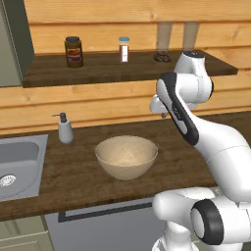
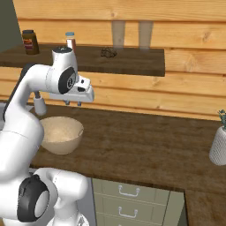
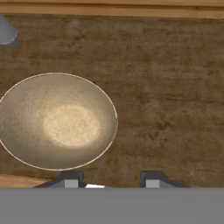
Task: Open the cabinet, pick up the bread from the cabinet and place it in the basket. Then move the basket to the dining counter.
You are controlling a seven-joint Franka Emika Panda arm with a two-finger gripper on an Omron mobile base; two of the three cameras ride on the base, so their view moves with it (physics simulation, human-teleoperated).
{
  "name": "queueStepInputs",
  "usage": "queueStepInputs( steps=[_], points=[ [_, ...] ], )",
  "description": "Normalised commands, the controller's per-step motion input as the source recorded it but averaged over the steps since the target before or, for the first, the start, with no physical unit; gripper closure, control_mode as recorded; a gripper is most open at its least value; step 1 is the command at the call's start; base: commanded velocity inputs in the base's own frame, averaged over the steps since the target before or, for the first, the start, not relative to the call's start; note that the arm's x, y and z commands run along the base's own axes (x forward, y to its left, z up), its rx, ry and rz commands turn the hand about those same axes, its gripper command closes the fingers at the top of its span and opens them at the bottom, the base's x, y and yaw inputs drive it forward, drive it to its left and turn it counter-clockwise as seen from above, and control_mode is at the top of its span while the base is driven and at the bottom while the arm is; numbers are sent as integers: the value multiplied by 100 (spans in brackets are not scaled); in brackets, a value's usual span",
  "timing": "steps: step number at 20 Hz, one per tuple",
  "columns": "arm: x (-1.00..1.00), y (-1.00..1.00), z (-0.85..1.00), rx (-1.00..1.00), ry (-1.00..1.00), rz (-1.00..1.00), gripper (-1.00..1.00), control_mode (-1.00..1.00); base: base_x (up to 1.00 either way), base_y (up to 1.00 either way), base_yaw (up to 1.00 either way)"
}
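1. The wide, round, tan-beige bowl-shaped basket is sitting upright on the dark brown wooden counter, near its front edge, between the steel sink basin and the arm. It's empty inside, so it's prob. waiting there as the drop spot for the bread.
2. The white 2-finger gripper is hanging above the counter, pointing down, just beside the basket's rim and not over its middle. Its 2 dark tips are standing apart w/ nothing between them; it's holding nothing.
3. Judging from that, the arm is parked at a neutral height, w/ the cabinet step not yet done and no bread in the basket.
4. A small grey soap dispenser is standing behind the basket, near the sink, apart from both.
5. On the dark wooden wall shelf a brown jar w/ a black lid and a small shaker w/ a pale blue cap are standing well apart; a small dark object further along is too blurred to id.
6. A grey-green panel at the upper left edge is cut off; can't tell if it's the cabinet. Bread isn't id'able anywhere.
7. A pale ribbed vase is cropped at the right edge of the right base view.
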Motion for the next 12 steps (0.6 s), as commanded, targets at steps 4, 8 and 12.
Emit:
queueStepInputs(
  steps=[4,8,12],
  points=[
    [-2,2,7,-4,-16,-1,-100,-100,0,0,0],
    [0,0,49,-7,-44,0,-100,-100,0,0,0],
    [0,0,52,0,-36,-5,-100,-100,0,0,0]
  ],
)
